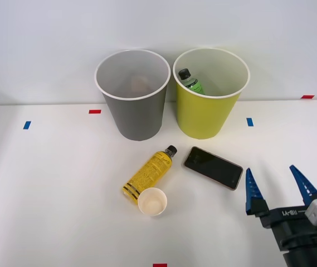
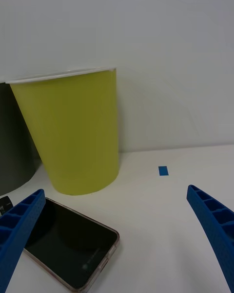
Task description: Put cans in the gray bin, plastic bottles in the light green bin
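- Your counter point(image 1: 47, 194) carries both bins well ahead of the end effector point(image 1: 277, 189): the light green bin point(image 1: 210, 105) ahead and to the left, the gray bin point(image 1: 134, 105) to its left.
- The green-label bottle point(image 1: 190, 81) already sits inside the light green bin.
- The end effector hovers low with fingers spread, gripping nothing.
- A phone point(image 1: 213, 167) lies just ahead-left of it; sweeping across could knock it.
- The yellow-label bottle point(image 1: 150, 173) lies further left, its base touching a paper cup point(image 1: 152, 201); a low grasp may tip that cup or roll the bottle.
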You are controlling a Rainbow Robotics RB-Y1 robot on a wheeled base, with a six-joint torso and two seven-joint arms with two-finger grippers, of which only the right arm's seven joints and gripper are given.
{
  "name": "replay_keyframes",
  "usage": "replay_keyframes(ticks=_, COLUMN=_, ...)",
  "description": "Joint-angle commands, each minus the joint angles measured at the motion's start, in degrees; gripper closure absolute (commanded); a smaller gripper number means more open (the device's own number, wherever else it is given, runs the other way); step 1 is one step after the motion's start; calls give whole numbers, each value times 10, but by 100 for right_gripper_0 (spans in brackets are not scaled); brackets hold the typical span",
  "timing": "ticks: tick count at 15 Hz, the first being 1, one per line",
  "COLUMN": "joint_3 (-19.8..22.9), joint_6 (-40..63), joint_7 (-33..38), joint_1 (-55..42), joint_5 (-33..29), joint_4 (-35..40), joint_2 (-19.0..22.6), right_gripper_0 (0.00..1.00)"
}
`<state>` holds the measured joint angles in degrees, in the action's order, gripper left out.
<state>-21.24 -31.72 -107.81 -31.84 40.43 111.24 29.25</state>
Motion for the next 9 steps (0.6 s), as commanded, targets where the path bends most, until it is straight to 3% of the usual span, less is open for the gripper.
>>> replay_keyframes(ticks=1, joint_3=-14, joint_6=-26, joint_7=3, joint_1=-20, joint_5=-3, joint_4=-18, joint_2=1, right_gripper_0=0)
replay_keyframes(ticks=9, joint_3=9, joint_6=-28, joint_7=9, joint_1=-72, joint_5=-47, joint_4=-18, joint_2=-21, right_gripper_0=0)
